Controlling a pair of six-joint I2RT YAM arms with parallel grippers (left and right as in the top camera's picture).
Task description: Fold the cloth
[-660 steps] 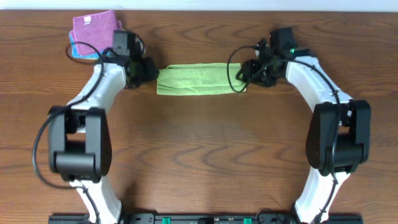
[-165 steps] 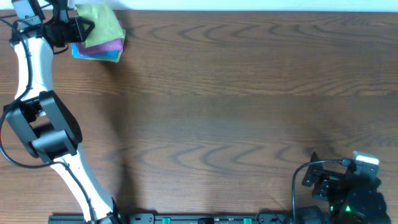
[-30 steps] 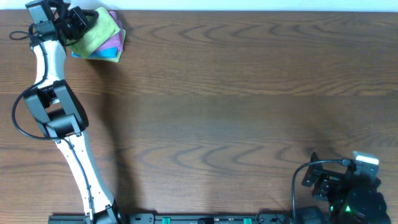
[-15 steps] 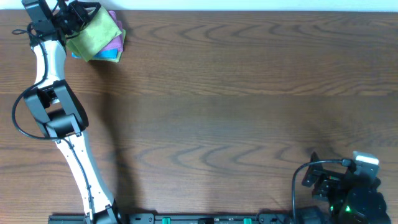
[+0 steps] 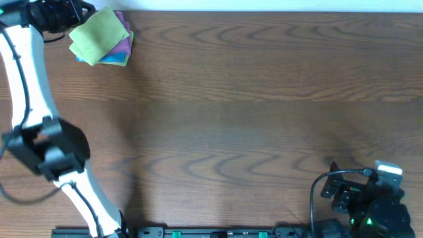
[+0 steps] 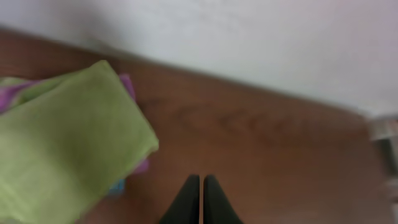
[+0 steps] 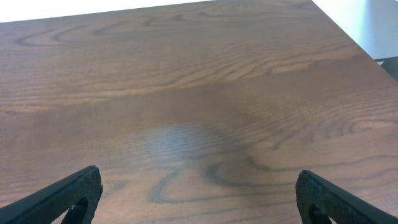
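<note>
A stack of cloths lies just beside the left pincer (image 6: 201,183), apparently closed and empty.

The white-and-black left arm (image 5: 23,73) stretches far forward-left, its black left gripper (image 6: 200,182) pinched together and empty. The folded right arm (image 5: 367,201) holds its black right gripper (image 7: 199,180) spread wide.

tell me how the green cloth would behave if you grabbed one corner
Probably floppy: the cloth looks soft, with rounded folds, so it would likely drape and unfold. Pushed, it may slide off the purple cloth beneath rather than roll.
</note>
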